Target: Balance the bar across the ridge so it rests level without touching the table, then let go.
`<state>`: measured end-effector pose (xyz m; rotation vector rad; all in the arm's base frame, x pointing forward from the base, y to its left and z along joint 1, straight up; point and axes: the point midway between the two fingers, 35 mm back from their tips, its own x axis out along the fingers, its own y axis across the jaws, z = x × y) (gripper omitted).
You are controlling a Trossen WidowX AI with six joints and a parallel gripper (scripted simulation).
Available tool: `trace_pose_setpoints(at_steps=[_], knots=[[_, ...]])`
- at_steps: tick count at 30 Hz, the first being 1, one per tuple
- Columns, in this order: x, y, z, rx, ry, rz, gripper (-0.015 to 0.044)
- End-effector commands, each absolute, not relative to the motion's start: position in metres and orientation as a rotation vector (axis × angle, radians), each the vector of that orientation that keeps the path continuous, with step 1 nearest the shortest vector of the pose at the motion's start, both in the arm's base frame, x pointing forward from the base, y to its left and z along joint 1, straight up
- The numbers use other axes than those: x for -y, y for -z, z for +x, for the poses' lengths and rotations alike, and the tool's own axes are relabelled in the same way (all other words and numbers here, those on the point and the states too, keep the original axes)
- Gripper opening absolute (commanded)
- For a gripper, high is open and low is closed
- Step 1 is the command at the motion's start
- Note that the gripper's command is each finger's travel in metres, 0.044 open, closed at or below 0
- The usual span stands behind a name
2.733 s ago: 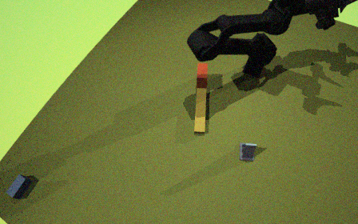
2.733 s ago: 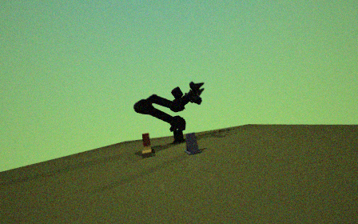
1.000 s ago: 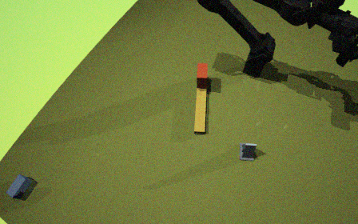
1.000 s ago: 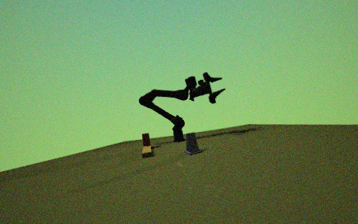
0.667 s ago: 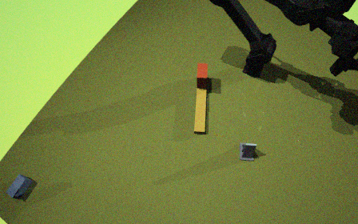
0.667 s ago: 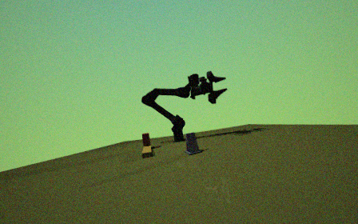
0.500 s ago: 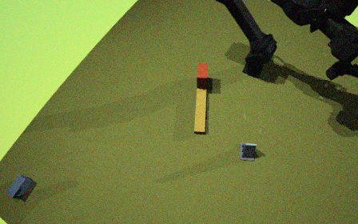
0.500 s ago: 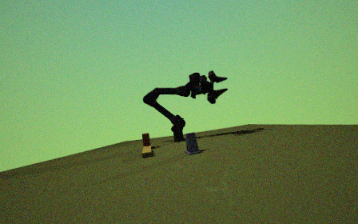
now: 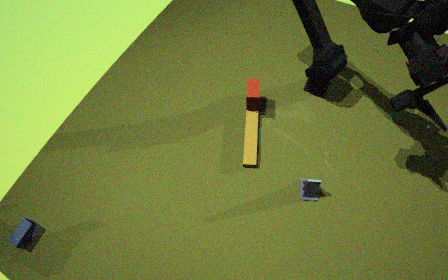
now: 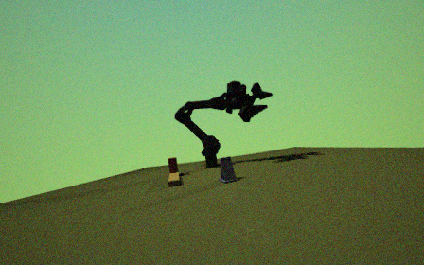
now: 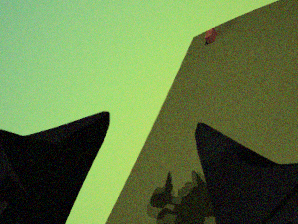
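The bar, a long yellow piece [image 9: 251, 137] [image 10: 174, 179] with a tall red block [image 9: 253, 88] [image 10: 172, 165] at one end, lies on the table. A small red shape [image 11: 210, 35], not that block, shows at the top of the wrist view. The ridge, a grey stand [image 9: 312, 189] [image 10: 227, 169] that narrows toward its top, stands apart from the bar with nothing on it. My gripper [image 10: 270, 100] [image 11: 153, 123] is open and empty, high above the table and away from both. In the top view it is partly cut off at the right edge.
A blue-grey block [image 9: 22, 233] sits on the table [image 9: 150, 200] at the far left in the top view, well away from the bar. The arm's base [image 9: 326, 67] [image 10: 211, 153] stands behind the bar and the ridge in the exterior view.
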<state>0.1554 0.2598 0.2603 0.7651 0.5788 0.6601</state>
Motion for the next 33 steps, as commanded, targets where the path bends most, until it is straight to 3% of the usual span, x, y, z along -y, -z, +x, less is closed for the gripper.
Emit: trace_pose_setpoints(at_steps=[1, 33], knots=[[-0.255, -0.256, 0.168, -0.571, -0.623, 0.691, 0.0315], [-0.163, -0.218, 0.261, -0.655, -0.279, 0.112, 0.0315]])
